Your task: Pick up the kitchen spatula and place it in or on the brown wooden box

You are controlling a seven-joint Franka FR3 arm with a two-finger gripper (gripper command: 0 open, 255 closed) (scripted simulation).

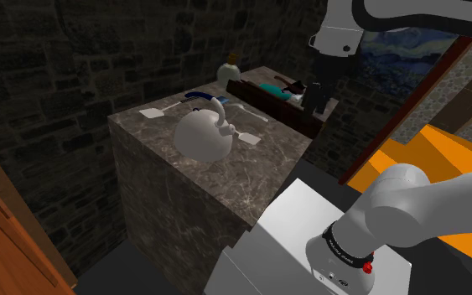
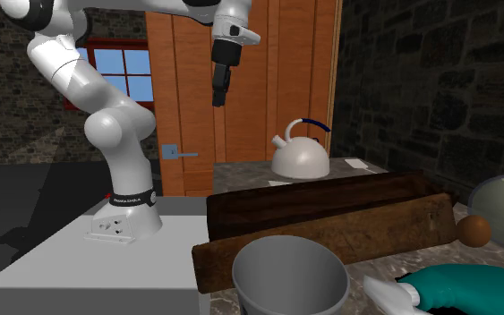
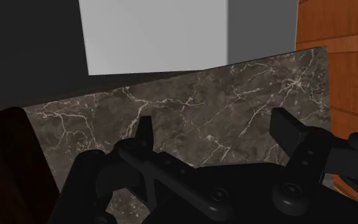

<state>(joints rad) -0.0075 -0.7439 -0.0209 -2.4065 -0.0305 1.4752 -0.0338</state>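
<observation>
Marble counter (image 1: 225,180) carries a white kettle (image 1: 202,134), the landmark here. Gripper (image 1: 313,102) hangs high on the kettle's box side, about over one end of the brown wooden box (image 1: 263,99) — jaws wide apart, nothing between them. Spatula (image 1: 153,111), white and flat, lies on the kettle's box side, so the reach need not cross the kettle. Its handle points toward the kettle — blade away. Second white blade (image 1: 246,137) sits on the kettle's opposite side; unsure which is meant.
</observation>
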